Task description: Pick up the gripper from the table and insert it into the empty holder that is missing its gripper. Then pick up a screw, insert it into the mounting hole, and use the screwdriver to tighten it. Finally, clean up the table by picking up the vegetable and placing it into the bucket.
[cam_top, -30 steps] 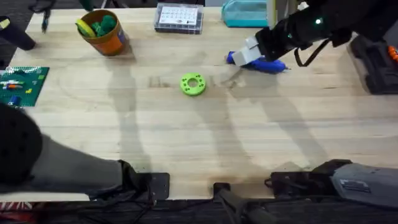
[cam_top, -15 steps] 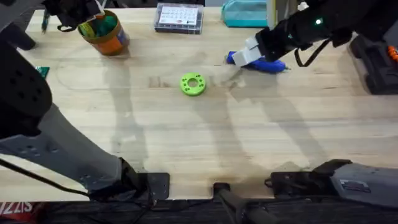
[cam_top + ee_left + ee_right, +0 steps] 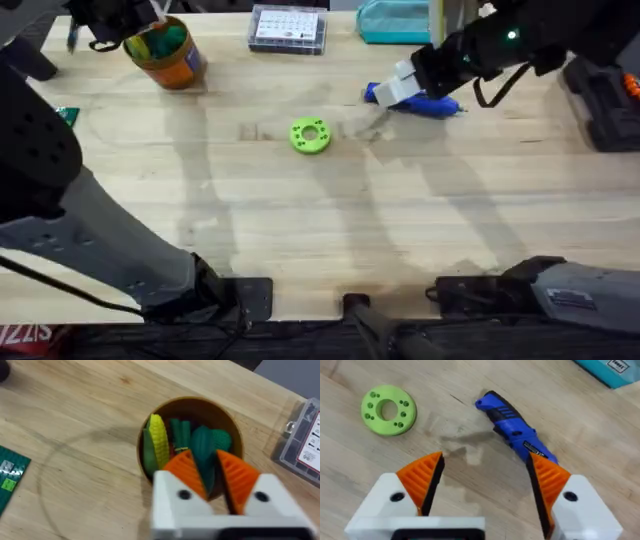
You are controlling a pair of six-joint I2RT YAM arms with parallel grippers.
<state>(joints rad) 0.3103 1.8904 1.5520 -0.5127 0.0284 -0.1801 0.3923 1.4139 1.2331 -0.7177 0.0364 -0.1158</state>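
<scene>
The orange bucket (image 3: 182,66) stands at the table's far left and holds several toy pieces. My left gripper (image 3: 152,30) hangs right over its mouth. In the left wrist view the gripper (image 3: 212,479) has its orange pads (image 3: 187,475) close together on the teal vegetable (image 3: 202,447), just above the bucket (image 3: 192,401). The blue screwdriver (image 3: 428,104) lies flat at the far right of centre. My right gripper (image 3: 402,84) hovers over its near end, open. In the right wrist view the gripper (image 3: 487,480) is spread wide, with the screwdriver (image 3: 512,430) running towards one pad.
A green ring (image 3: 310,135) lies mid-table, left of the screwdriver. A clear compartment box (image 3: 288,28) and a teal box (image 3: 395,20) sit along the far edge. A green brick plate (image 3: 10,480) lies near the bucket. Dark equipment (image 3: 600,100) stands at the right edge.
One second ago the left gripper was at the far left, near the bucket. It then moved over the bucket and has held still over it since. The right arm has not moved.
</scene>
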